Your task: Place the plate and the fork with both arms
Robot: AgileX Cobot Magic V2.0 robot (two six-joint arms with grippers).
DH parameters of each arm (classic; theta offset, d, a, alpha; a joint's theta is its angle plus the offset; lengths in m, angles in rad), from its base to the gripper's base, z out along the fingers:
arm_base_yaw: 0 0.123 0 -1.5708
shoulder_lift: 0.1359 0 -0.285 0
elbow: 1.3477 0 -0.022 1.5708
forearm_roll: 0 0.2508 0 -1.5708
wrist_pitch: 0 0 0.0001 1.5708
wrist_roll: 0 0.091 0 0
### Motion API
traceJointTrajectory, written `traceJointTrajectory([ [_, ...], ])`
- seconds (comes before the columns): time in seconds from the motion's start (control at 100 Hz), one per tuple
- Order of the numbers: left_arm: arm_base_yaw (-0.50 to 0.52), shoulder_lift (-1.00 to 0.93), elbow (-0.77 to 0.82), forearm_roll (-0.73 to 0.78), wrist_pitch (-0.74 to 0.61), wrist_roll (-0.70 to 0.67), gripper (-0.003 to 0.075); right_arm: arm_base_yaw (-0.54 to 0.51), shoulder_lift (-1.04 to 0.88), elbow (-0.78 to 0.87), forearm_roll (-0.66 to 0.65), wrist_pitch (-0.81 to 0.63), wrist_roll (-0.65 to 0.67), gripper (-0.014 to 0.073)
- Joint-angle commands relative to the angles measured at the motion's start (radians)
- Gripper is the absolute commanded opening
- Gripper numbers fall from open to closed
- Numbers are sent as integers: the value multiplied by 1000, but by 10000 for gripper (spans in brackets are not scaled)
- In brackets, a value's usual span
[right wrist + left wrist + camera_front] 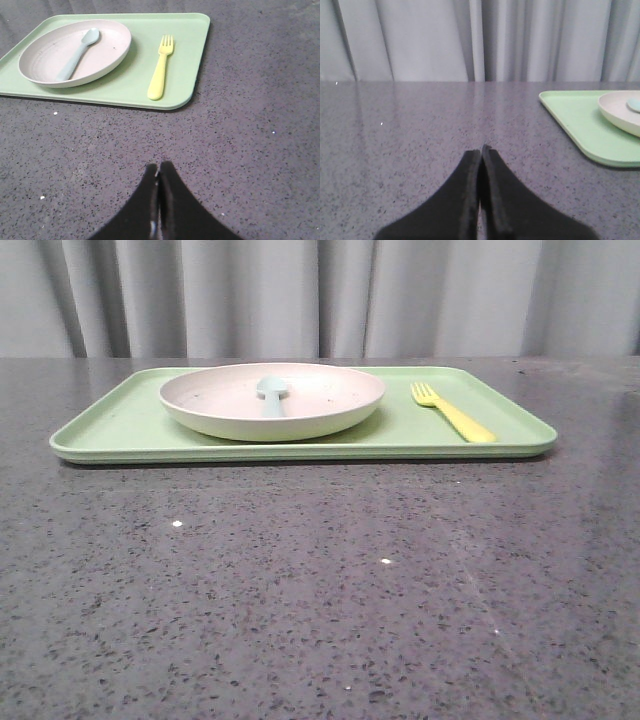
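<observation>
The pale pink-cream plate (272, 400) sits on the left half of a light-green tray (130, 435), with a pale blue-grey spoon (272, 392) lying in it. The yellow fork (452, 412) lies on the tray to the plate's right, tines pointing away. The plate (75, 52) and fork (161, 67) also show in the right wrist view. My left gripper (481, 149) is shut and empty over bare table, left of the tray (580, 127); the plate's edge (620, 112) shows there. My right gripper (158, 166) is shut and empty, on the near side of the tray. Neither gripper shows in the front view.
The table (320, 580) is dark speckled grey stone. A grey curtain (320, 295) hangs behind its far edge. The tray (185, 95) has a low raised rim all round.
</observation>
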Motion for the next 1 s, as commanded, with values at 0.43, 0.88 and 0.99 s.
traceJointTrajectory([
  [0.43,7,-32,14,19,-87,-36,-20,-5,7,-23,-16,-70,-9,-67],
  [0.88,7,-32,14,19,-87,-36,-20,-5,7,-23,-16,-70,-9,-67],
  [0.99,7,-32,14,19,-87,-36,-20,-5,7,-23,-16,-70,-9,-67],
])
